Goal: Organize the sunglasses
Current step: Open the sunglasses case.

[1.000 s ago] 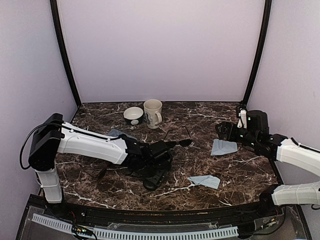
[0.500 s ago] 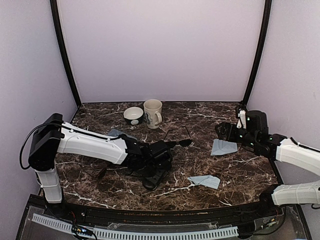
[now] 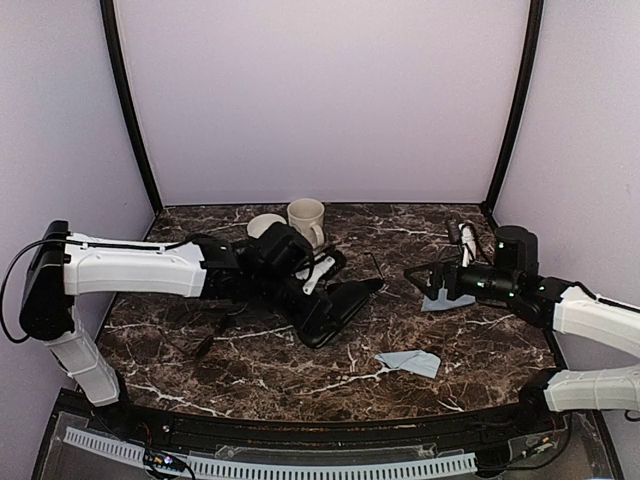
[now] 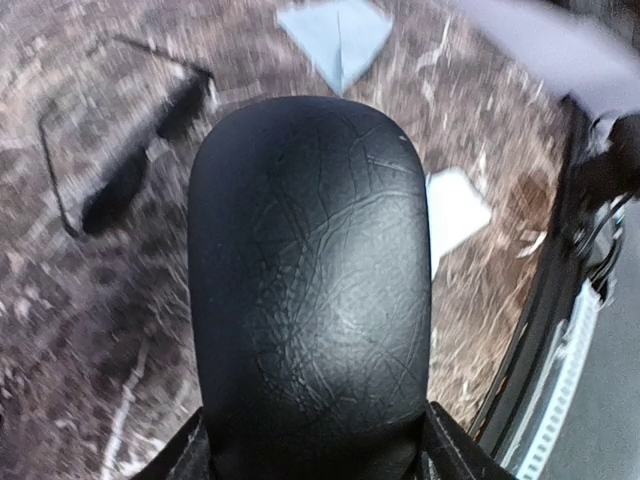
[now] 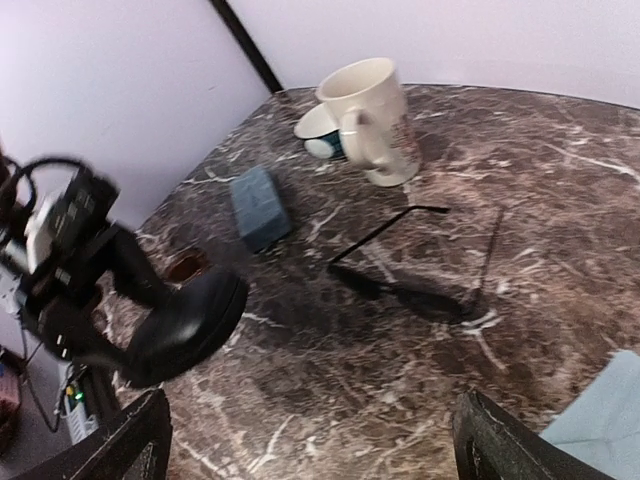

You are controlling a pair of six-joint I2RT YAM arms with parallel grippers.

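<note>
**Worktop** (image 3: 480, 340): dark brown marble with white veining, walled by pale lilac panels.

**Black sunglasses** (image 5: 428, 300): thin-framed, dark lenses. They lie flat near the middle of the worktop with the arms unfolded and pointing toward the back wall. No hand touches them. They sit between the two hands, in front of the mug.

**Brownish sunglasses** (image 3: 200, 343): only faint thin dark lines on the marble at front left, below the left arm. Too small to make out further detail.

**Left hand** (image 3: 315, 292): clamped on the black case, reaching in over the centre of the worktop.

**Black case** (image 4: 310, 280): oblong with rounded ends and a creased leather-like skin. It is held tilted by one end in the left hand, and its free end is just beside the black sunglasses.

**Right hand** (image 3: 425, 282): fingers spread wide apart and holding nothing. It hovers at right of centre, pointed toward the black sunglasses and well short of them.

**Grey-blue case** (image 5: 258, 208): rectangular, resting on the worktop to the left of the mug.

**Mug** (image 5: 365, 115): cream, upright, at the back of the worktop.

**Bowl** (image 5: 318, 135): small, white inside, touching or just beside the mug.

**Pale blue cloths**: one is below the right hand (image 3: 440, 300), and one lies nearer the front edge (image 3: 410, 362).
</note>
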